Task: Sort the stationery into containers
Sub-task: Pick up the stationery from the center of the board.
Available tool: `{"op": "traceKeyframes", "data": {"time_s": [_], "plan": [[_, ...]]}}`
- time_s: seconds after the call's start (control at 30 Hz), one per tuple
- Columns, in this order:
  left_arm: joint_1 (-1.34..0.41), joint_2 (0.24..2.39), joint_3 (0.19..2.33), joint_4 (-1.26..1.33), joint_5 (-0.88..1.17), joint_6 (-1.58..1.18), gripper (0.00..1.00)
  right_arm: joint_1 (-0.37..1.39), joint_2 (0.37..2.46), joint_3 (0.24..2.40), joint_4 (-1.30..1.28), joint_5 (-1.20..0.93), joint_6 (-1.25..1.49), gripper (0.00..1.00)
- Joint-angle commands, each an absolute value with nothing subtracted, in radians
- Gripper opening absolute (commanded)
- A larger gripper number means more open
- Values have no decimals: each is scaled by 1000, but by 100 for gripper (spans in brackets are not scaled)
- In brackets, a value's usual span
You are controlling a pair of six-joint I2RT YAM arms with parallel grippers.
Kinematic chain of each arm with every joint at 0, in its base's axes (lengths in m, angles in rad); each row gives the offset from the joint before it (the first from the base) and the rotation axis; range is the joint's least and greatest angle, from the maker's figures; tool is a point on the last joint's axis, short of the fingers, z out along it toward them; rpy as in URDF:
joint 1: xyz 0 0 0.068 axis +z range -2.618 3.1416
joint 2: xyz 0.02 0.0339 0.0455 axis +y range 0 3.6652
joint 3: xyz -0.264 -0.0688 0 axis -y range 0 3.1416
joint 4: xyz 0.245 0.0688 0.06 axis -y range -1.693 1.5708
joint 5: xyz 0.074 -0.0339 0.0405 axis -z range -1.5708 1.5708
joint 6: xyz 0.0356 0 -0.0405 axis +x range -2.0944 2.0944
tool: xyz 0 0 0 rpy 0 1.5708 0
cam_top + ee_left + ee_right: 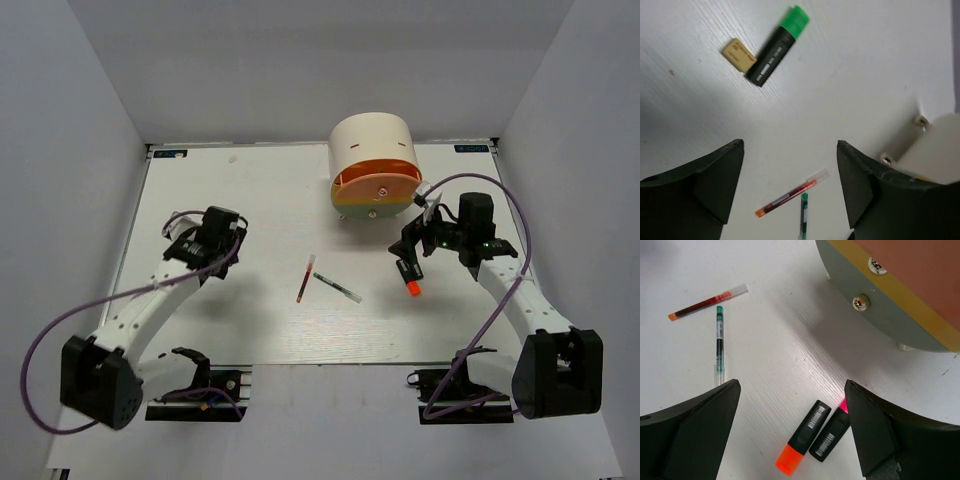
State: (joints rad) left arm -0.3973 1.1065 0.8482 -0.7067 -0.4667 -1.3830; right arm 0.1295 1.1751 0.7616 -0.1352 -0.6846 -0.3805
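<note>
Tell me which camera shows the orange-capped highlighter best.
The right wrist view: the orange-capped highlighter lies whole and sharp on the table, beside the pink-capped highlighter. The top external view shows it small, its black body and orange cap both in sight. The left wrist view does not show it at all.

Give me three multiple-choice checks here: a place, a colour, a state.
1. Where do the orange-capped highlighter and pink-capped highlighter lie?
A. Side by side on the table, before the organiser.
B. On top of the organiser.
C. Far apart at opposite table edges.
2. What colour caps the third highlighter, beside the eraser?
A. Blue.
B. Yellow.
C. Green.
3. How is the right gripper?
A. Shut on a highlighter.
B. Open, empty.
C. Shut, empty.
Answers: 1 A, the right wrist view shows both lying together near the organiser. 2 C, the left wrist view shows a green cap. 3 B, its jaws stand wide, nothing between.
</note>
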Motion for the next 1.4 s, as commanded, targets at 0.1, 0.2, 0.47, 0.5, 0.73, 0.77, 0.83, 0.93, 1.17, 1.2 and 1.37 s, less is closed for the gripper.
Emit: {"op": "traceKeyframes", "data": {"time_s": [0.1,0.2,0.47,0.5,0.73,0.77,0.83,0.93,1.17,1.2,1.37], "plan": [[-266,1403,1034,-862,-358,-1532,79,132,1091,727,-123,-681,-411,89],[-203,1457,1043,-827,-276,-1542,70,132,1046,690,-114,-664,-410,83],[-124,1540,1103,-851,-219,-1522,56,132,979,629,-92,-647,-384,71],[-114,1540,1103,-851,-219,-1522,58,133,980,624,-84,-647,-373,69],[-92,1563,1058,-841,-200,-1522,67,132,997,637,-71,-646,-367,69],[-92,1563,1058,-841,-199,-1522,67,130,1000,637,-74,-644,-367,69],[-83,1572,1049,-841,-199,-1522,67,132,1003,638,-74,-644,-370,69],[-83,1572,1049,-841,-209,-1513,67,130,1009,637,-69,-647,-364,69],[-64,1644,1060,-868,-209,-1513,67,130,1011,634,-64,-646,-353,69],[-64,1658,1060,-858,-209,-1513,67,129,1009,635,-66,-641,-354,69],[-55,1713,1092,-857,-218,-1513,67,130,1006,632,-67,-643,-356,69]]}}
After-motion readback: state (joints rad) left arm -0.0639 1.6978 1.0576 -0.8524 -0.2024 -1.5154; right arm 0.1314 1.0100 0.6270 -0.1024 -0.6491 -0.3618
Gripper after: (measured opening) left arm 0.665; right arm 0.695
